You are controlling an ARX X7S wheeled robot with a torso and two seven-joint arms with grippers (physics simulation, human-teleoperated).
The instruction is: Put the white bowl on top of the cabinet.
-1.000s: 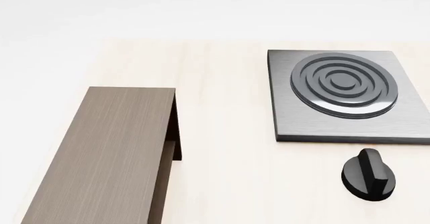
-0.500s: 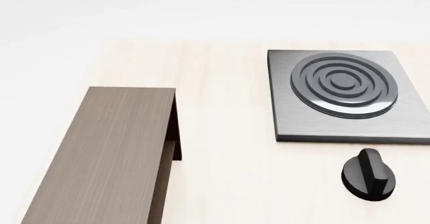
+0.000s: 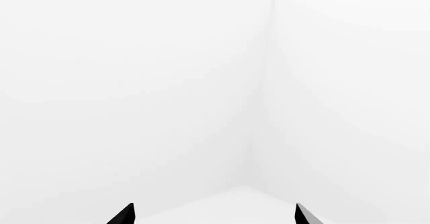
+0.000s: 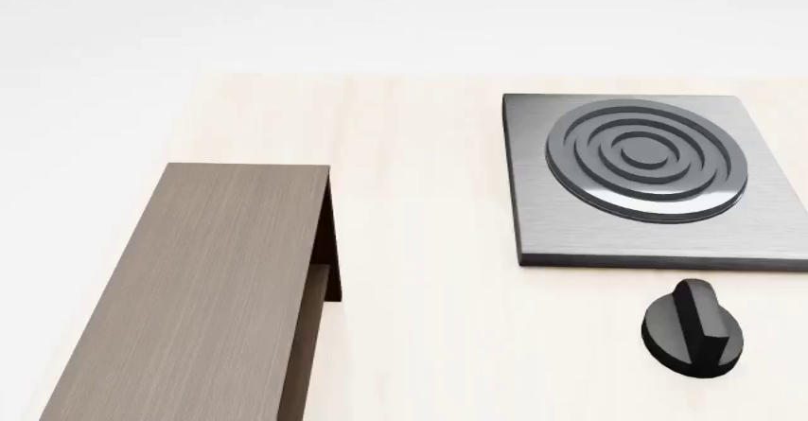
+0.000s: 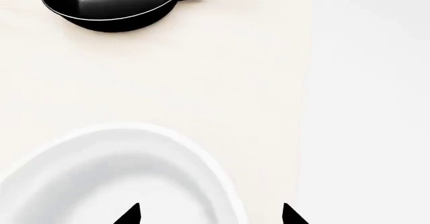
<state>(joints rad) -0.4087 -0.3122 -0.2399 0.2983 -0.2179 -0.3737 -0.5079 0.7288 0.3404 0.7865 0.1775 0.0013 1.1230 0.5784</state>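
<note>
The right hand [image 5: 209, 215] shows only as two black fingertips [image 5: 129, 215] at the edge of its wrist view, set well apart with nothing between them; the rim of the white bowl [image 5: 114, 176] lies right by them, one tip over the bowl's inside and the other past its rim over the pale table [image 5: 201, 68]. Whether either tip touches the bowl cannot be told. The bowl sits on the table near its edge, and farther along the same surface a black frying pan [image 5: 111, 5] rests with its handle pointing toward that edge.

The left hand [image 3: 213, 215] likewise shows two dark fingertips [image 3: 123, 216] spread wide, holding nothing, in front of plain white walls that meet in a corner.

From the head view neither hand nor the bowl appears. The cabinet [image 4: 202, 279] stands on the table at the left, its long lighter-brown top bare. To its right, well apart, lies a square grey stove plate [image 4: 638, 180] with concentric rings, and just in front of that a black knob [image 4: 692, 328].
</note>
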